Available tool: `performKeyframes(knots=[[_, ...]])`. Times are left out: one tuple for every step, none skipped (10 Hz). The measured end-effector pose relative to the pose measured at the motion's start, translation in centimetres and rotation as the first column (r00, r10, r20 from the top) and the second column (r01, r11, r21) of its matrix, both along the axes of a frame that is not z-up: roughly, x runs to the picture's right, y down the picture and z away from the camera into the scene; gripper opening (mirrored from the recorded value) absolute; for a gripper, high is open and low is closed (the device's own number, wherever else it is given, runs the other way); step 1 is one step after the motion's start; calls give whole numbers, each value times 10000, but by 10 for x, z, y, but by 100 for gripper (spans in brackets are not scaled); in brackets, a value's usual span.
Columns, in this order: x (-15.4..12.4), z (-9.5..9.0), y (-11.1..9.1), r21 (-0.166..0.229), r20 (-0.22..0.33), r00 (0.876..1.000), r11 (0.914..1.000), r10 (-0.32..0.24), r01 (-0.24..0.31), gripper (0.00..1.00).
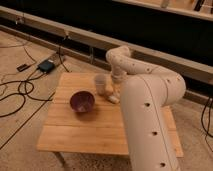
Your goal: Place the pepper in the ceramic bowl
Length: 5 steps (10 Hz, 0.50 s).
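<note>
The ceramic bowl, dark maroon and glossy, stands upright on the left half of the wooden table. My gripper is raised above the tabletop to the right of the bowl, close beside a small pale cup, and it is shut. The pepper is hidden; the wrist and hand cover the spot under the gripper, so I cannot tell if anything is held. The bowl looks empty from here.
A small white block lies on the table just below the gripper. My white arm covers the table's right side. Cables and a dark box lie on the floor to the left. A long rail runs behind.
</note>
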<state>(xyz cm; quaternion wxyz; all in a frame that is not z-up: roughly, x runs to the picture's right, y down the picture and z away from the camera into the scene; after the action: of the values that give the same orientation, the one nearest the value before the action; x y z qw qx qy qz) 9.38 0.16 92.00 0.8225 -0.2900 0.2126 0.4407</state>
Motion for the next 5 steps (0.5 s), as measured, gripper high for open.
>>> performKeyframes(knots=[[-6,-17,-5,133,-181,9998,9998,-129,132,0],[-13,-28,-5,167,-265,9994,9996,-237,242,0],[-24,-46,-4,195,-356,9986,9990,-396,403,0],[-38,-62,-2,211,-384,9980,9985,-507,515,0],[-48,-73,0,215,-389,9976,9981,-574,583,0]])
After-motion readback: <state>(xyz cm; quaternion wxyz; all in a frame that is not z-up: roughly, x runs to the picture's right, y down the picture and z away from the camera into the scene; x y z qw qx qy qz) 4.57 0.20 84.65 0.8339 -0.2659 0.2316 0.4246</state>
